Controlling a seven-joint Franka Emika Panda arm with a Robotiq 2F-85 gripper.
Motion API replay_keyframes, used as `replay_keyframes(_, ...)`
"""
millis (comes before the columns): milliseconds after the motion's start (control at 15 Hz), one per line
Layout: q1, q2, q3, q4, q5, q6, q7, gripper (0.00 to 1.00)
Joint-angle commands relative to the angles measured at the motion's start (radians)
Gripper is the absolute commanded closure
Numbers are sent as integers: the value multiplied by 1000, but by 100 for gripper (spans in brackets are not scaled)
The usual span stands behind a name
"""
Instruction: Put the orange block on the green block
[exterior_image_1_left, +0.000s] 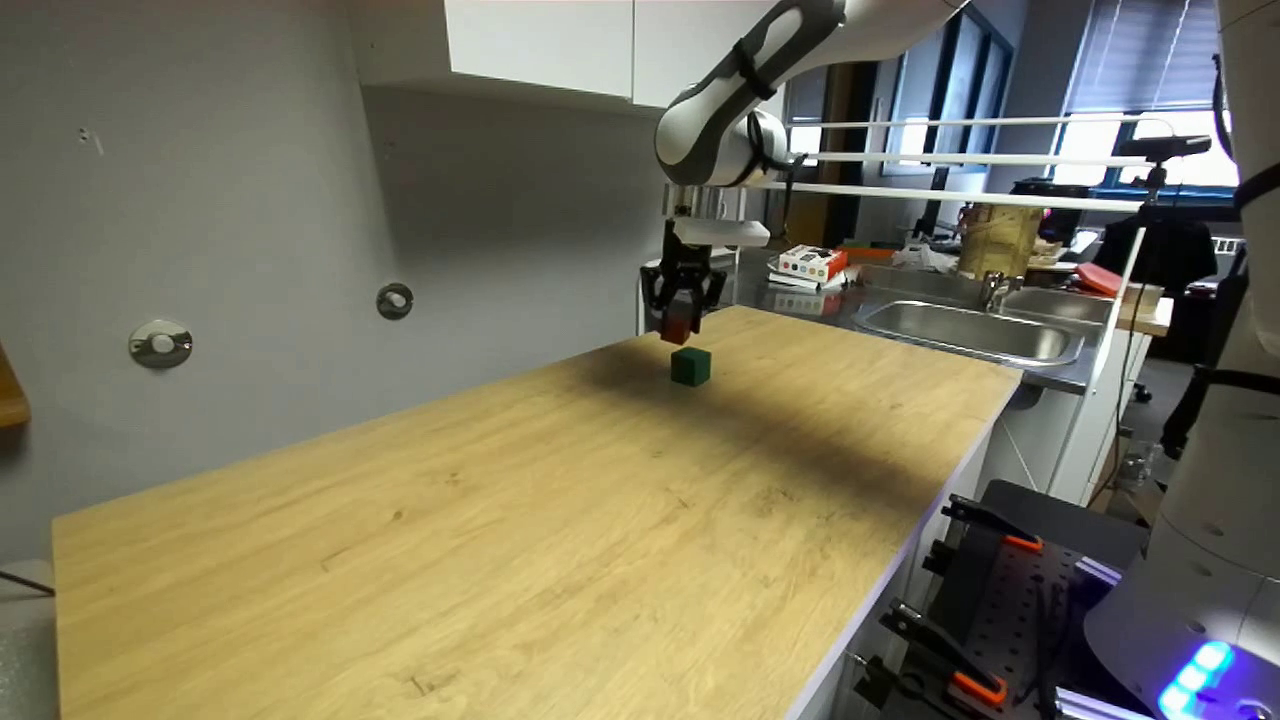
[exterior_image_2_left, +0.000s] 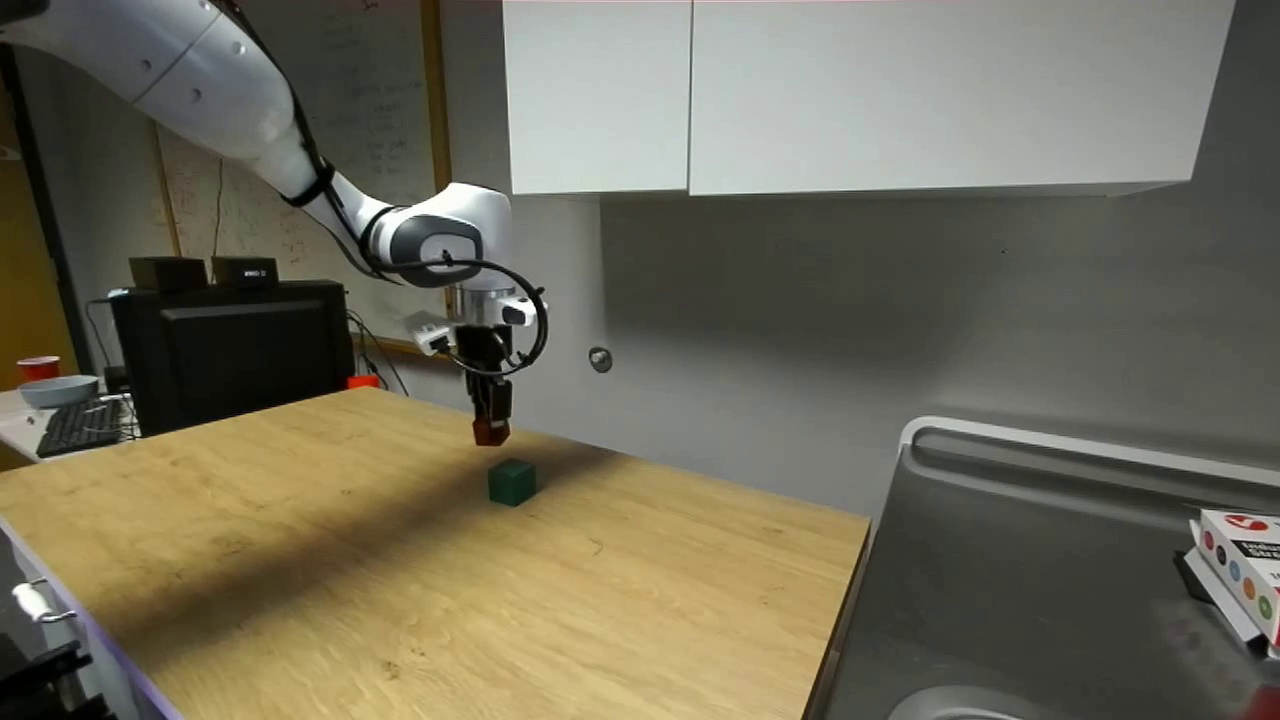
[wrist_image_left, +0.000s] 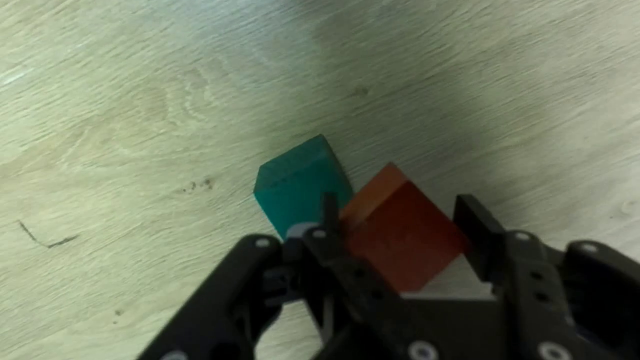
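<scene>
The orange block (exterior_image_1_left: 676, 329) is held between the fingertips of my gripper (exterior_image_1_left: 684, 298), above the table. It also shows in an exterior view (exterior_image_2_left: 490, 433) below the gripper. In the wrist view the orange block (wrist_image_left: 407, 235) sits turned cornerwise between the two fingers (wrist_image_left: 400, 220), gripped at opposite edges. The green block (exterior_image_1_left: 691, 367) rests on the table, a little below and beside the held block; it also shows in an exterior view (exterior_image_2_left: 512, 483). In the wrist view the green block (wrist_image_left: 300, 192) lies left of the orange block, partly hidden by the left finger.
The wooden table (exterior_image_1_left: 480, 540) ends at a grey wall behind. White cabinets (exterior_image_2_left: 850, 95) hang above. A metal sink (exterior_image_1_left: 970, 330) and a small box (exterior_image_1_left: 812, 262) stand past the far end. A dark monitor (exterior_image_2_left: 240, 350) stands beyond another edge.
</scene>
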Motion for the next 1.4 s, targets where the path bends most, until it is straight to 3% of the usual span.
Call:
replay_keyframes(0, -22, 44, -16, 58, 19, -34, -21, 65)
replay_keyframes(1067, -50, 116, -22, 121, 27, -59, -19, 65)
replay_keyframes(1133, -49, 117, -23, 122, 26, -62, -17, 15)
replay_keyframes(1200, -49, 117, -23, 123, 26, -65, -17, 15)
replay_keyframes(1333, -48, 117, -22, 125, 24, -73, -20, 2)
